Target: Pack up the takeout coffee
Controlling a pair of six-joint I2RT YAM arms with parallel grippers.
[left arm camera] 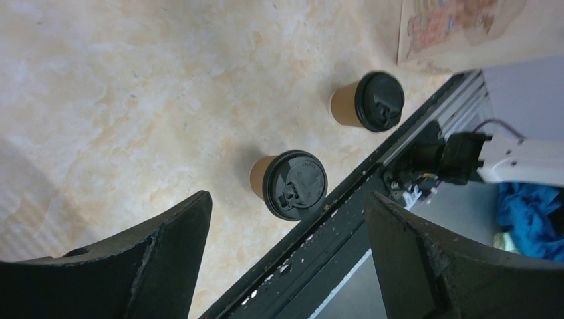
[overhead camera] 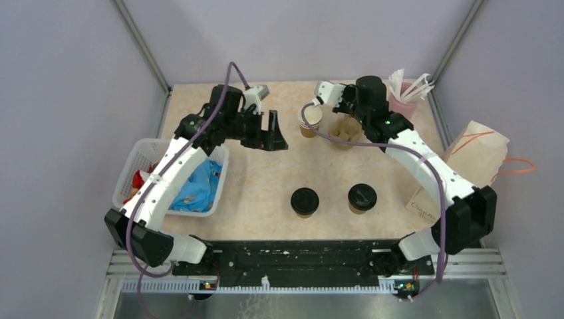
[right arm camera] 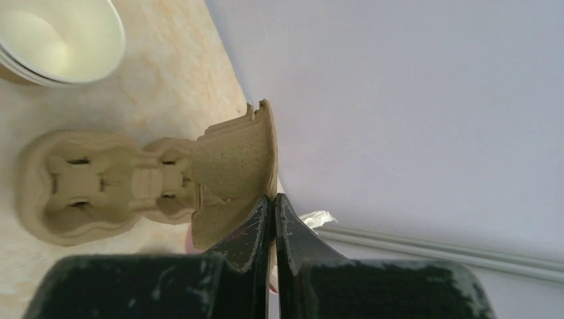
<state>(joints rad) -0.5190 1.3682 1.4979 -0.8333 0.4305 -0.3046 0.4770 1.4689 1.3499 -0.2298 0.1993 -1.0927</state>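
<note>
Lidded cups (overhead camera: 304, 201) well apart from left tool (overhead camera: 267, 137).

Bright, even light; soft shadows

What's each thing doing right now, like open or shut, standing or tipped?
left coffee cup: upright, lid on.
right coffee cup: upright, lid on.
spare cups: stacked upright, no lid.
pulp carrier: held clear of the table, pinched.
left gripper: open, empty.
right gripper: shut on the pulp carrier's edge.
pink cup: upright, holding white sticks.
basket: upright, blue cloth inside.
paper bag: standing upright.
</note>
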